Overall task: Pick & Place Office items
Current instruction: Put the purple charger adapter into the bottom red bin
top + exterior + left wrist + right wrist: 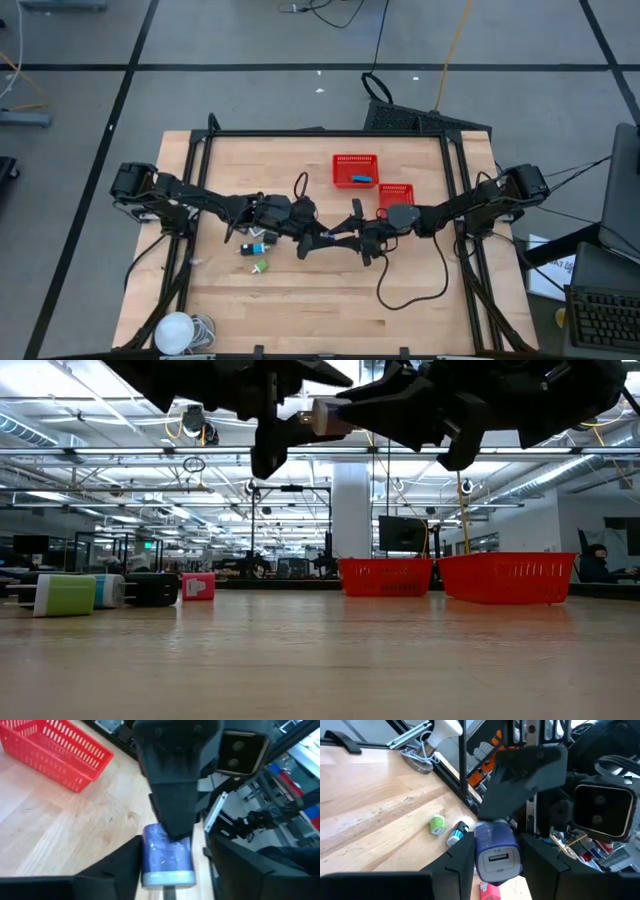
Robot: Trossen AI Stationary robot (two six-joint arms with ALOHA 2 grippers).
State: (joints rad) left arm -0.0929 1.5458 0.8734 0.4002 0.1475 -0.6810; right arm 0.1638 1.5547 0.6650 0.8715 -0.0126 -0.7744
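The label "1A" on the charger's face is legible.

purple-blue charger block (496, 851) held aloft between both grippers mid-table.

Two baskets (355, 170) (396, 195) sit side by side behind the table's (320, 310) middle, small items (256, 250) lying left of centre.

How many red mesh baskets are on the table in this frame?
2. One red basket sits toward the table's far edge near the middle, holding a blue item; the other red basket sits beside it, partly covered by the right arm.
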